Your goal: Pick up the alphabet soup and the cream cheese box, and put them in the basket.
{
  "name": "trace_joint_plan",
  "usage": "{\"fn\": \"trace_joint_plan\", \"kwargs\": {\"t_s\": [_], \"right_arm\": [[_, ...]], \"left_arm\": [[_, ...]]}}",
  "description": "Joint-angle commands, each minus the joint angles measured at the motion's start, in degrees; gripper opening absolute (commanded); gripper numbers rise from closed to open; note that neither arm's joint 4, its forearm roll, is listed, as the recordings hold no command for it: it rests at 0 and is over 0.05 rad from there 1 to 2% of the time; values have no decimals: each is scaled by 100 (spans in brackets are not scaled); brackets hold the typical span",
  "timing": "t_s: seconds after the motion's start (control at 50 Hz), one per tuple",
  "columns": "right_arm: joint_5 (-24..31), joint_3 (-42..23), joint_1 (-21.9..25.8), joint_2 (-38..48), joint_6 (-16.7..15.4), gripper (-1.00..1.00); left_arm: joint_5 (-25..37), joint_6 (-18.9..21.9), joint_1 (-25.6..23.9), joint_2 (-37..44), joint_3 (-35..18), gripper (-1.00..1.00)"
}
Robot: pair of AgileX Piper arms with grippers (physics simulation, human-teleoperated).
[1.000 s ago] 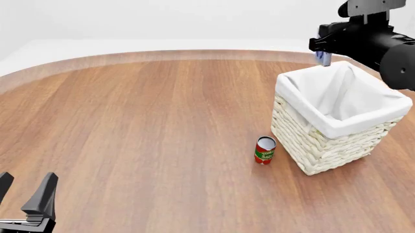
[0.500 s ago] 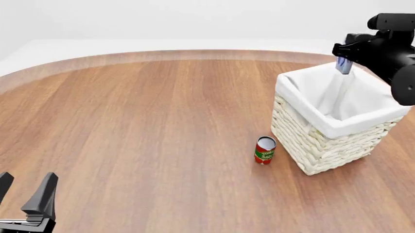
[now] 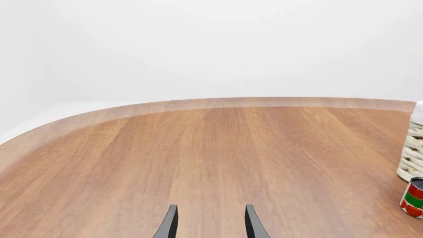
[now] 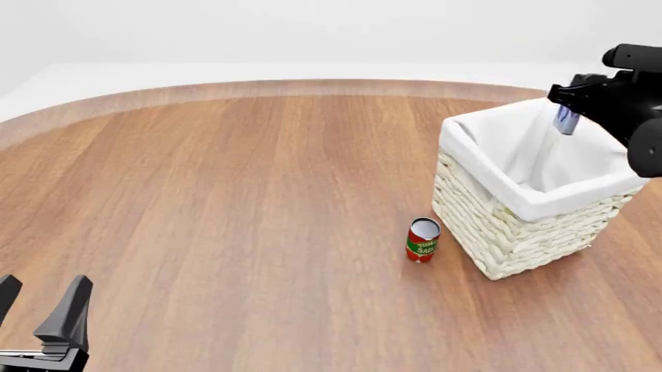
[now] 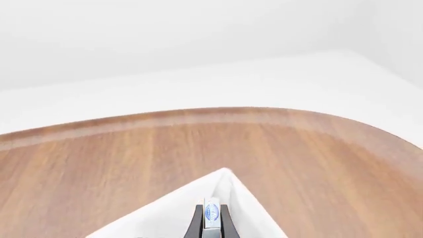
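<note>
The cream-white wicker basket [image 4: 517, 225] with its white liner stands at the right of the table. Above its opening my right gripper [image 4: 566, 120] is shut on the cream cheese box [image 4: 566, 119], a small white-grey box with blue marks. In the right wrist view the box [image 5: 211, 213] sits between the dark fingers [image 5: 197, 223] over the basket's far corner [image 5: 225, 186]. My left gripper [image 4: 42, 310] stands open at the front left, its fingertips [image 3: 170, 225] over bare wood. The alphabet soup is not in view.
A red can with a green band [image 4: 422, 239] stands upright just left of the basket's front corner, also seen as a can [image 3: 413, 197] at the edge of the left wrist view. The wooden table [image 4: 228, 194] curves away at the back.
My right gripper has carried the cream cheese box rightward and slightly down, from the basket's back-left rim to over its opening. The left arm and red can have not moved.
</note>
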Motion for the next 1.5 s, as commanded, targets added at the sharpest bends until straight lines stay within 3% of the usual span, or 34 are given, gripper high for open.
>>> {"fn": "trace_joint_plan", "kwargs": {"t_s": [0.02,1.16,1.18,1.5], "right_arm": [[-63,-25,-66,127,-6,-100],[-280,165,-72,602,-98,-100],[-272,171,-66,595,-92,100],[-225,215,-81,458,-45,100]], "left_arm": [[3,2,-1,-8,3,100],[4,2,-1,-11,3,100],[2,2,-1,-6,3,100],[2,2,-1,-8,3,100]]}}
